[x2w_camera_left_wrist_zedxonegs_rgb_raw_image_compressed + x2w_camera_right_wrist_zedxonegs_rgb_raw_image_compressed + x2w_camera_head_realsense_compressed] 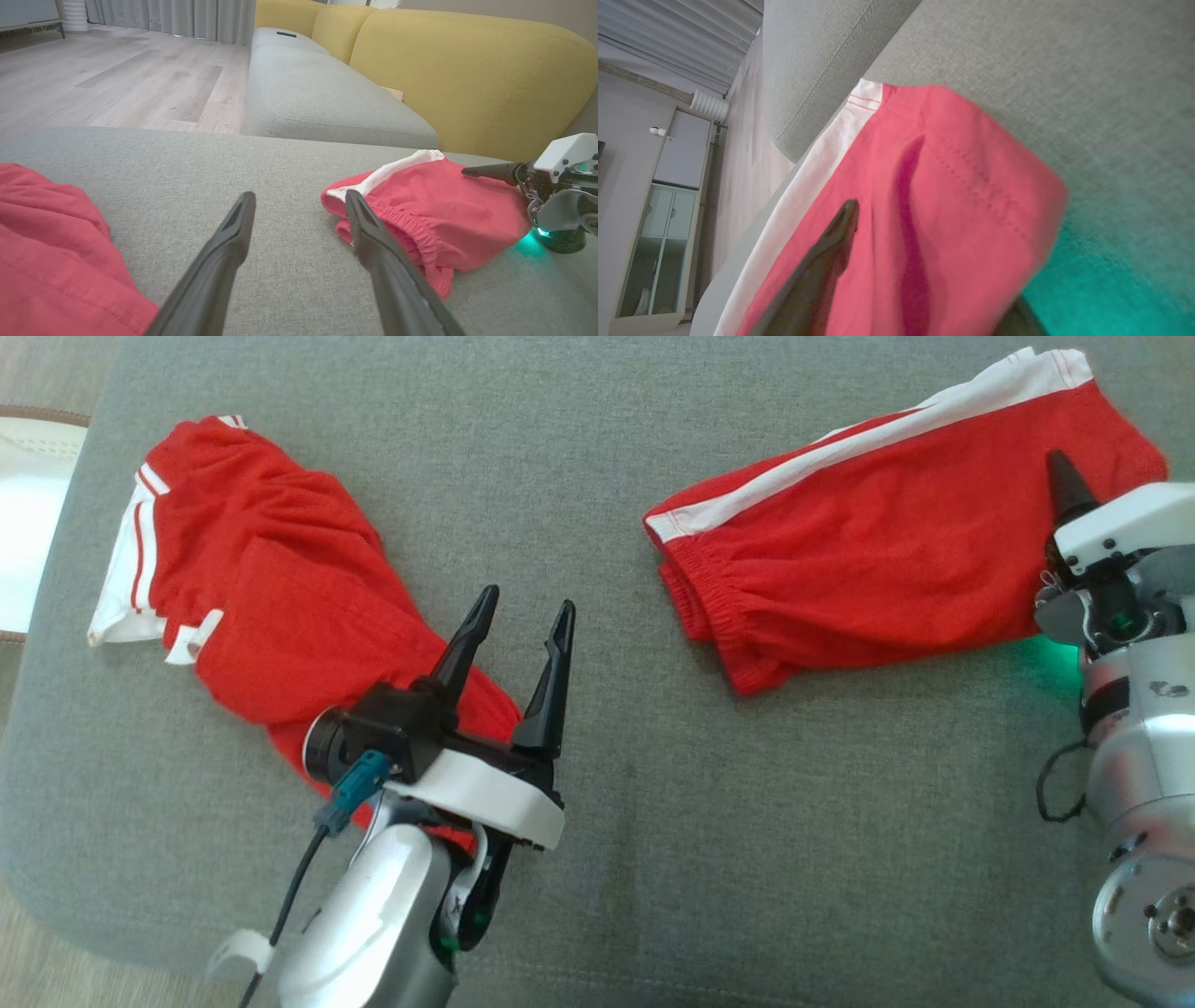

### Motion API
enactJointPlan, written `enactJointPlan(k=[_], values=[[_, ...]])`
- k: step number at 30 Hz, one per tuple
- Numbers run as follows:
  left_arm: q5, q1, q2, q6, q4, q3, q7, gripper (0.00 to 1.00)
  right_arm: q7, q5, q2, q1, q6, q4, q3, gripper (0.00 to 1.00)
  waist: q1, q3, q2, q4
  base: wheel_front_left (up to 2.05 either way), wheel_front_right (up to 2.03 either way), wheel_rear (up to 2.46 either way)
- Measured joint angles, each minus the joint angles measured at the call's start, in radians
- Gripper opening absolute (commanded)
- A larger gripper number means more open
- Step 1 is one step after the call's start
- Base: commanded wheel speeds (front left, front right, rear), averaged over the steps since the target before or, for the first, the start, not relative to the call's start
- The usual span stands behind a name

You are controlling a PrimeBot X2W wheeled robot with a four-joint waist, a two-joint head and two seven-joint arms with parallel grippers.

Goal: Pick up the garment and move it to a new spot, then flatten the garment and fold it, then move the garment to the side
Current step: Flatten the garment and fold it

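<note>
Our right gripper (934, 259) straddles the hem of the folded red shorts (868, 551) on the grey cushion (607, 756), jaws apart, nothing pinched yet. We should catch every layer before closing; our left gripper (526, 600) hovers spread, empty.

Two pairs of shorts lie well apart on a wide cushion (597, 896): the left pair of shorts (271, 588) at the upper left of the head view, the right pair of shorts (868, 560) at the upper right. The left gripper (528, 597) stands at the lower middle, over the lower end of the left pair. The right gripper (1064, 490) sits at the right edge, one finger on top of the right pair. In the left wrist view a sofa (467, 79) stands behind the cushion, with floor (117, 79) at the upper left.
</note>
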Motion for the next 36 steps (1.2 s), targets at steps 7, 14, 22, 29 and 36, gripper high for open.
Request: enactJointPlan(k=[7,14,22,29,36], values=[[-0.015,-0.002,0.000,0.006,-0.002,-0.001,0.000,1.00,-0.070,-0.011,0.014,0.000,0.000,0.005,0.001,0.00,0.0000,-0.011,0.0000,-0.014,0.00,0.00,0.00],[-0.022,0.002,0.000,0.003,-0.002,0.010,0.000,1.00,-0.158,0.019,0.040,0.109,0.000,-0.074,-0.002,0.00,0.0000,-0.048,0.0000,-0.060,0.00,0.00,0.00],[-0.022,0.010,0.000,0.002,0.008,0.018,0.000,1.00,-0.209,0.031,0.050,0.278,0.000,-0.204,-0.038,0.00,0.0000,-0.107,0.0000,-0.114,0.00,0.00,0.00],[-0.022,0.038,0.000,-0.005,0.009,0.020,0.000,1.00,-0.205,-0.002,0.048,0.327,0.000,-0.292,-0.117,0.00,0.0000,-0.125,0.0000,-0.114,0.00,0.00,0.00],[-0.022,0.046,0.000,-0.005,0.015,0.027,0.000,1.00,-0.185,-0.054,0.055,0.326,0.000,-0.339,-0.138,0.00,0.0000,-0.131,0.0000,-0.093,0.00,0.00,0.00]])
